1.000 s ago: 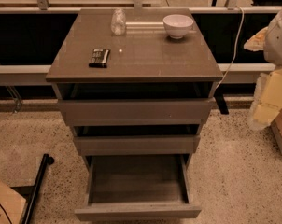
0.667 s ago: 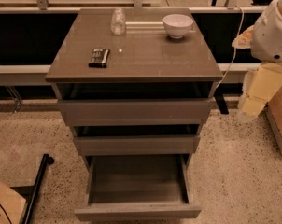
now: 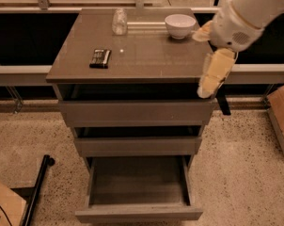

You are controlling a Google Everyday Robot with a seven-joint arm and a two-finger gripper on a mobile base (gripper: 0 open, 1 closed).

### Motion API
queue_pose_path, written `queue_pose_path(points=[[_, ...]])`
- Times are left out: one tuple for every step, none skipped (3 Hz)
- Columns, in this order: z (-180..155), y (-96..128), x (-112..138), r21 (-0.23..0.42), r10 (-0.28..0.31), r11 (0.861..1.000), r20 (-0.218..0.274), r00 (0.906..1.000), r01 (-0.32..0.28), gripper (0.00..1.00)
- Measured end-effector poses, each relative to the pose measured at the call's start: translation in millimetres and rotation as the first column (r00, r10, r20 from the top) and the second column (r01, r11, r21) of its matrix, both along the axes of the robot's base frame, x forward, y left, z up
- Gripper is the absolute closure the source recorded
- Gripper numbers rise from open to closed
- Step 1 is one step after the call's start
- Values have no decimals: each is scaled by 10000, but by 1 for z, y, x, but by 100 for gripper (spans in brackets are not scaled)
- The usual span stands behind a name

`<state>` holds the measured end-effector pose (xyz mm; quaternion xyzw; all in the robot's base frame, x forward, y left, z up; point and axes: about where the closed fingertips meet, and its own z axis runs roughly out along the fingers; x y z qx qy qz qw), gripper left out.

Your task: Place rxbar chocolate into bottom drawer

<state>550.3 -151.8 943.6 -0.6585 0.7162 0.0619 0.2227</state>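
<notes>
Just one rxbar chocolate [image 3: 100, 58]; one gripper [image 3: 211, 79] at cabinet's [image 3: 151, 62] edge.

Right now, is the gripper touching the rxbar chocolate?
Apart. The camera view shows the gripper at the right edge of the cabinet top, the rxbar chocolate far across it near the left side.

Worktop [image 3: 146, 55]: smooth grey-brown laminate look, semi-matt, with a faint sheen toward the back edge. Rxbar chocolate [image 3: 100, 58], near the left edge: dark wrapper, slightly glossy. Jar [image 3: 119, 21] at the back edge: clear glass. Bowl [image 3: 180, 26] by the back right corner: white, glossy, ceramic-looking. Bottom drawer [image 3: 138, 212]: matt grey-brown board, same inside. Arm shell [image 3: 248, 13]: smooth white plastic. Gripper [image 3: 209, 81], hanging off the right edge near the front right corner: pale yellowish, matt, rubbery-looking. Floor [image 3: 245, 173]: speckled stone-like, rough look. Box [image 3: 282, 112]: matt brown cardboard.
</notes>
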Motion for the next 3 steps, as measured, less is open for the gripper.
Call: queue_pose_path(points=[[-4,0,11,122,-48,9999,16,10000,48,0],[-6,-1,9,392,-255,9989,-56,9997,257,0],[-5,13,31,1030,-372,9941,316,9988,338,0]])
